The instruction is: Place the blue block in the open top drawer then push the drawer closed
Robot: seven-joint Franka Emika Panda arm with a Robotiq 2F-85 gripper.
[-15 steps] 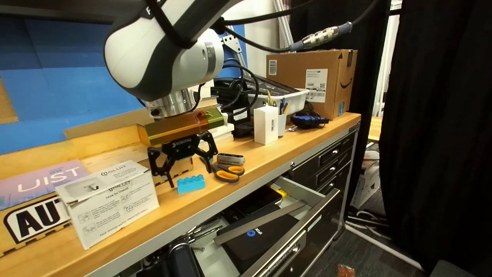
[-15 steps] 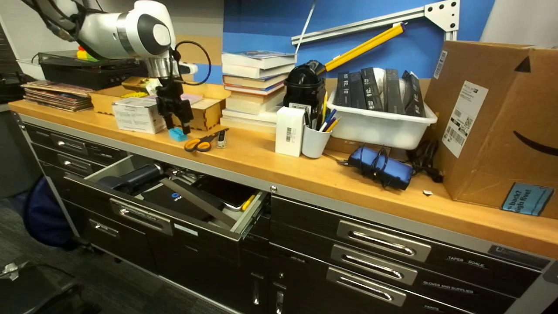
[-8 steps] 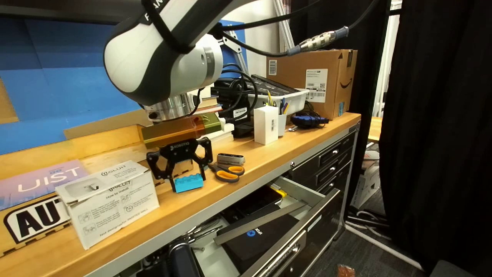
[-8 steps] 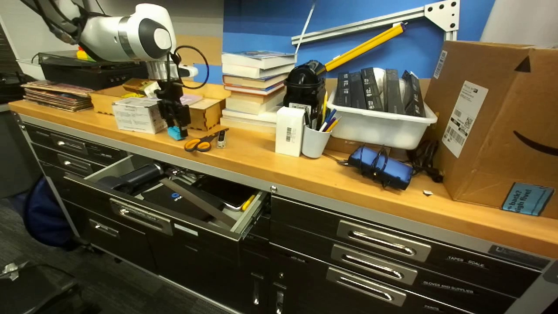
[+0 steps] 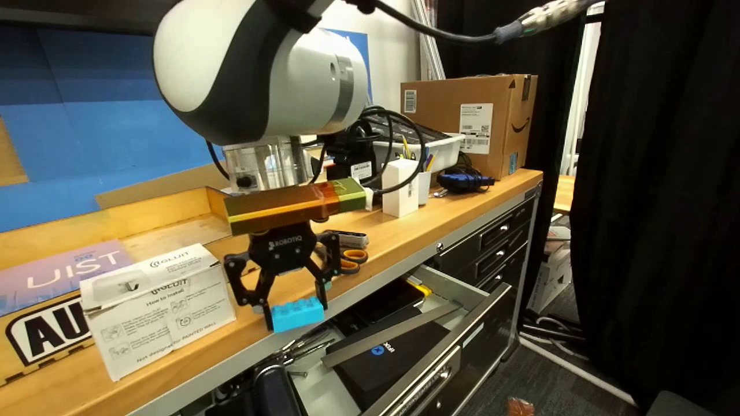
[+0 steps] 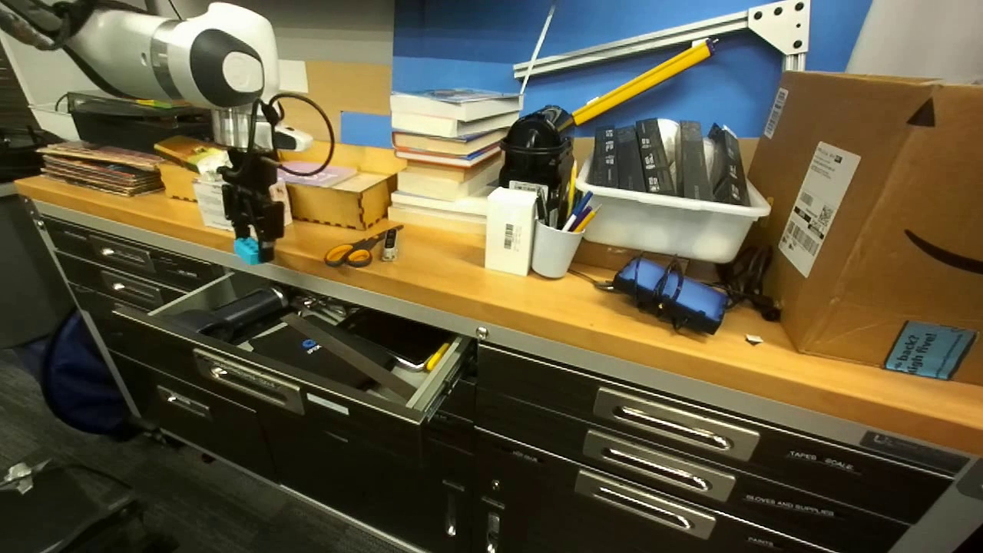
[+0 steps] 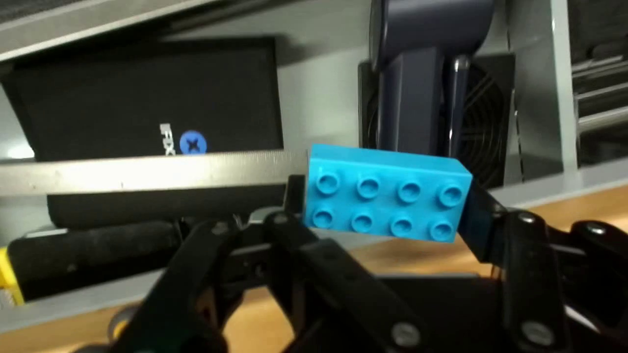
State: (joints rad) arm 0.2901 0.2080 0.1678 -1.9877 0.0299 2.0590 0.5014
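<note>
Wrist view: gripper (image 7: 386, 206) holds blue block (image 7: 386, 196) right of centre, jaws block-length apart; pickup looks done; drawer (image 7: 319, 95) across top gaping; placing, closing remain

A toy brick (image 7: 385, 196) sits between the fingers of the gripper (image 5: 296, 312) near the front edge of a workbench (image 6: 453, 261), right of a carton (image 5: 162, 315) in an exterior view. Jutting out below the workbench's top, the open top drawer (image 6: 376, 422) holds a ruler (image 7: 230, 170) lying across a case (image 7: 147, 88). In an exterior view, scissors (image 6: 369, 244) lie left of stacked books (image 6: 453, 153); farther right stand an upright box (image 6: 508, 234) and, beside it, a pen cup (image 6: 554, 253), with a bin (image 6: 668, 226) behind and a shipping box (image 6: 883, 192) at far right.
</note>
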